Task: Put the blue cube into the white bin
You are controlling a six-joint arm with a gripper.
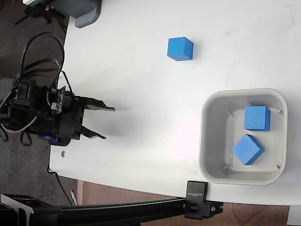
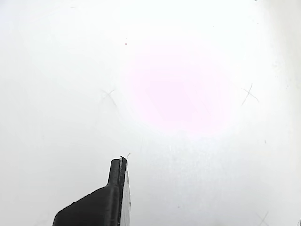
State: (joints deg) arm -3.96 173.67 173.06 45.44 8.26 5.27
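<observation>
Overhead, in the fixed view, one blue cube (image 1: 180,49) sits alone on the white table (image 1: 141,70), toward its top edge and well apart from everything else. Near the table's lower right corner rests the white bin (image 1: 210,136), and two more blue cubes lie inside it, just beside each other: one (image 1: 257,118) toward the top, one (image 1: 248,149) below it, turned at an angle. At the left edge, the black gripper (image 1: 106,123) hangs with its fingers spread apart, holding nothing. The wrist view shows only bare tabletop and one dark fingertip (image 2: 117,172).
</observation>
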